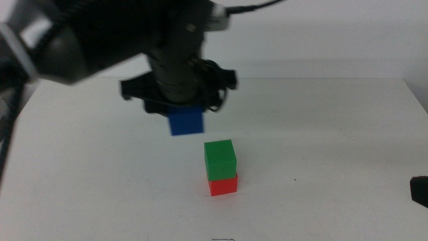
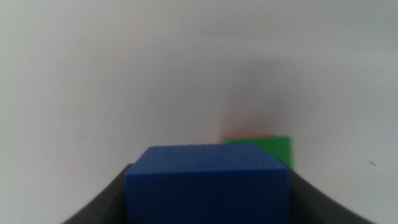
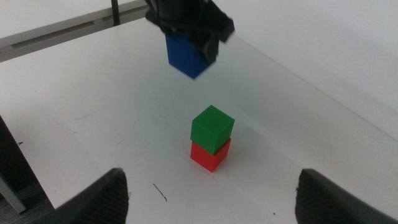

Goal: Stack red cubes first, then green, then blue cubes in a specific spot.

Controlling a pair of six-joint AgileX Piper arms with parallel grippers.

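My left pincer (image 1: 185, 110) pinches one small deep blue matte cube (image 1: 185, 122), sharp-edged and plain, held in the air off the white tabletop (image 1: 321, 147). Below it and a little to one side stand two more cubes of the same size: one bright green matte cube (image 1: 220, 160) sitting squarely on one bright red matte cube (image 1: 223, 184). My left wrist view shows only the green cube's corner behind the blue one; the red is a blur there. My right pincer (image 3: 211, 193) waits partly open, well away from the stack.
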